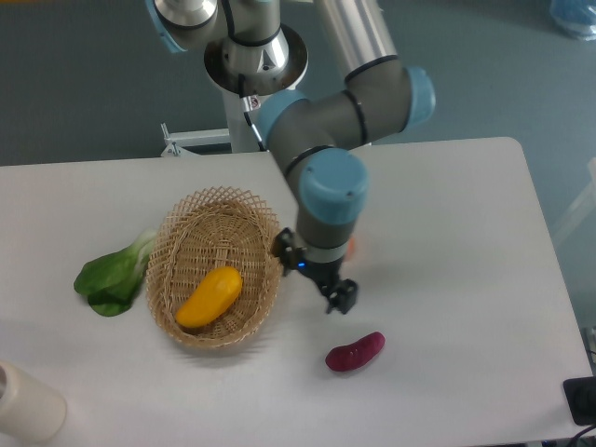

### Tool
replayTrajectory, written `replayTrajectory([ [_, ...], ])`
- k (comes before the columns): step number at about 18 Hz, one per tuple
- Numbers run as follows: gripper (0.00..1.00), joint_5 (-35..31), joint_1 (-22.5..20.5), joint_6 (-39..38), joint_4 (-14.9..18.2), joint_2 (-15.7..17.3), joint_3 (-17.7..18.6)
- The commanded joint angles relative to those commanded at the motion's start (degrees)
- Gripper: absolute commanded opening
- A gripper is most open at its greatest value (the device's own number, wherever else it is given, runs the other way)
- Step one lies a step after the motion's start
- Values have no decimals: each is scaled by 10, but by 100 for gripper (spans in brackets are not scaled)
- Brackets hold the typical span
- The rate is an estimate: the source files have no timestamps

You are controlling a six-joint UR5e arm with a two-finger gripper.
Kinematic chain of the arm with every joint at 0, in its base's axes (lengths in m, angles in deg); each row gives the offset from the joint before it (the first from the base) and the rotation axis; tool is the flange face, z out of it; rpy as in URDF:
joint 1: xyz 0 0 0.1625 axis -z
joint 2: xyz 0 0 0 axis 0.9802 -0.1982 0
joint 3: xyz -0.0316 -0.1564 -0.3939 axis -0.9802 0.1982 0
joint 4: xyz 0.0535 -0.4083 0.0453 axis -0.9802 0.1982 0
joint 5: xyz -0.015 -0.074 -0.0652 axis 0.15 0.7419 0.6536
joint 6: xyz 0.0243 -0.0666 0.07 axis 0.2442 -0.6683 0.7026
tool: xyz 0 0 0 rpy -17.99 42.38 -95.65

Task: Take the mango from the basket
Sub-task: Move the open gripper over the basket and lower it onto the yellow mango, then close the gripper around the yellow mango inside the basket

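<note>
The yellow-orange mango point(209, 296) lies slanted in the near half of the oval wicker basket point(197, 209) on the left of the white table. My gripper point(310, 274) hangs above the table just right of the basket's rim, right of the mango and apart from it. Its two dark fingers are spread, one by the rim and one point(341, 297) further right, with nothing between them.
A purple sweet potato point(355, 352) lies near the front, below the gripper. The arm hides nearly all of the round orange fruit; a sliver point(353, 249) shows. A leafy green vegetable point(114, 274) lies left of the basket. A cream cylinder point(23, 405) stands at the front left corner.
</note>
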Motion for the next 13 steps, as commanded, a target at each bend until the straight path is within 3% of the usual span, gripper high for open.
replayTrajectory([
  [5, 100, -1, 41, -52, -5, 0, 23],
  [13, 100, -8, 63, -118, -11, -4, 45],
])
